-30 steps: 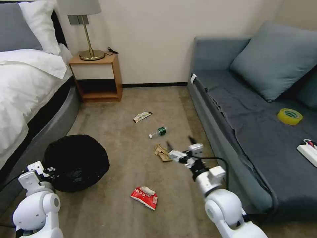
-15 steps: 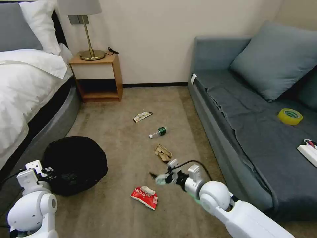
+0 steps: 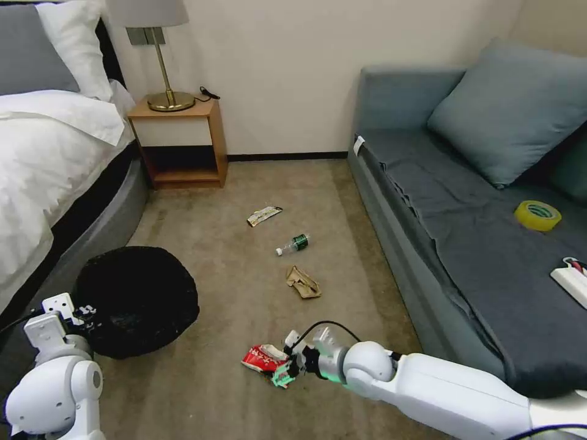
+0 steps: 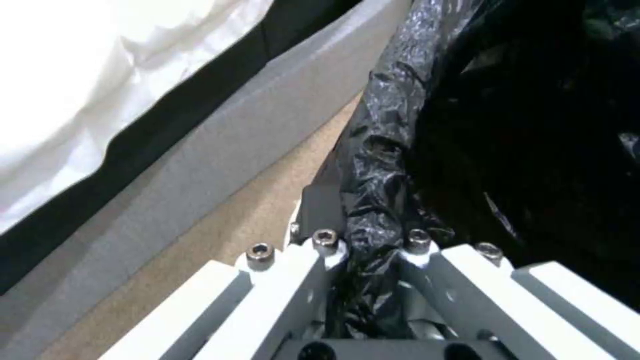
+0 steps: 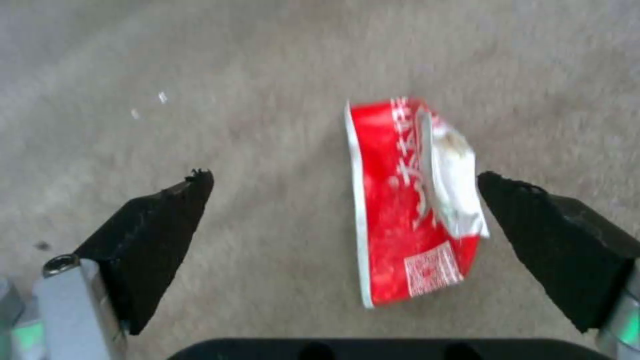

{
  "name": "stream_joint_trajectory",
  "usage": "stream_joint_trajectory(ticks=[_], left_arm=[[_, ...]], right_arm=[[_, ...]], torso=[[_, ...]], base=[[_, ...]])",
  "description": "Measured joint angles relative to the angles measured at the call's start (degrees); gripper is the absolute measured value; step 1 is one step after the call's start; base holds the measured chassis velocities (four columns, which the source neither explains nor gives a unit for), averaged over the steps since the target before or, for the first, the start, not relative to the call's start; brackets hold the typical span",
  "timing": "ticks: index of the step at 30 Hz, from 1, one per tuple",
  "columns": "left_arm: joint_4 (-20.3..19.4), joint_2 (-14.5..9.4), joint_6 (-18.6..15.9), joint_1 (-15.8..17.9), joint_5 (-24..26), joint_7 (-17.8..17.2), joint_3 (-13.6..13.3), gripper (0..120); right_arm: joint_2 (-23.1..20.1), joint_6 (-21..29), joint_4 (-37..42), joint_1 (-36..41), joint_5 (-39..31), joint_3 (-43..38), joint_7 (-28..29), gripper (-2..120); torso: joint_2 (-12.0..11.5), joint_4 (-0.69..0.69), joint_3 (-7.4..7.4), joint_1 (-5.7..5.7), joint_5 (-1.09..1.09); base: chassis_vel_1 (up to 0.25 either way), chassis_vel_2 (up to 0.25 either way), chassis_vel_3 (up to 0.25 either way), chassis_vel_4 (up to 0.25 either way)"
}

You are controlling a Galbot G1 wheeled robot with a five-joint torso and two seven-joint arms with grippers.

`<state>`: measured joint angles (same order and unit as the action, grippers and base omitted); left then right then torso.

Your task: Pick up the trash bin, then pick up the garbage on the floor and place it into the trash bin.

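The trash bin, covered by its crinkled black bag, is at the lower left beside the bed. My left gripper is shut on the bag-covered rim, with the black plastic pinched between the fingers of the left gripper. My right gripper hangs low over the carpet and open. A crumpled red-and-white snack wrapper lies partly between the black fingertips of the right gripper, toward one finger and untouched. Farther off lie the tan paper, the small bottle and the flat beige wrapper.
The bed runs along the left and a blue-grey sofa along the right, leaving a carpet strip between. A yellow tape roll and a white power strip lie on the sofa. A wooden nightstand with a lamp stands against the far wall.
My right arm swung down and back from beside the tan paper to the red-and-white wrapper, staying open. The bin in my left gripper shifted slightly.
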<state>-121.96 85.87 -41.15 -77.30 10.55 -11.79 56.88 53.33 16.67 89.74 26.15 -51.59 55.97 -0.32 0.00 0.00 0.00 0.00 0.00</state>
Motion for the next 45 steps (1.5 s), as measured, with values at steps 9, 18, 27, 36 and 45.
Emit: stream_joint_trajectory(ticks=[9,18,27,36,45], left_arm=[[-0.99,0.50,0.27,0.14,0.19,0.34,0.31,2],[-0.74,0.73,1.05,-0.03,0.19,0.38,0.33,2],[-0.61,1.05,1.47,-0.22,0.13,0.45,-0.01,2],[-0.39,1.07,2.05,-0.23,0.18,0.58,0.05,2],[-0.03,1.16,2.39,-0.13,-0.04,0.59,0.02,2]], right_arm=[[4.72,-2.50,-9.37,-4.02,-0.18,5.02,0.17,100],[8.11,-3.70,-14.18,-4.65,0.48,6.39,-0.30,100],[11.77,-4.52,-17.81,-4.14,1.37,6.87,-0.12,100],[14.32,-5.99,-22.85,-4.42,2.84,7.51,-0.05,100],[15.52,-6.85,-27.10,-4.35,3.96,7.33,-0.68,98]], torso=[[0.00,0.00,0.00,0.00,0.00],[0.01,-0.01,0.00,0.00,0.00],[0.00,0.00,0.00,0.00,0.00],[0.00,0.00,0.00,0.00,0.00],[0.00,0.00,0.00,0.00,0.00]], base=[[0.000,0.000,0.000,0.000],[0.000,0.000,0.000,0.000],[0.000,0.000,0.000,0.000],[0.000,0.000,0.000,0.000],[0.000,0.000,0.000,0.000]])
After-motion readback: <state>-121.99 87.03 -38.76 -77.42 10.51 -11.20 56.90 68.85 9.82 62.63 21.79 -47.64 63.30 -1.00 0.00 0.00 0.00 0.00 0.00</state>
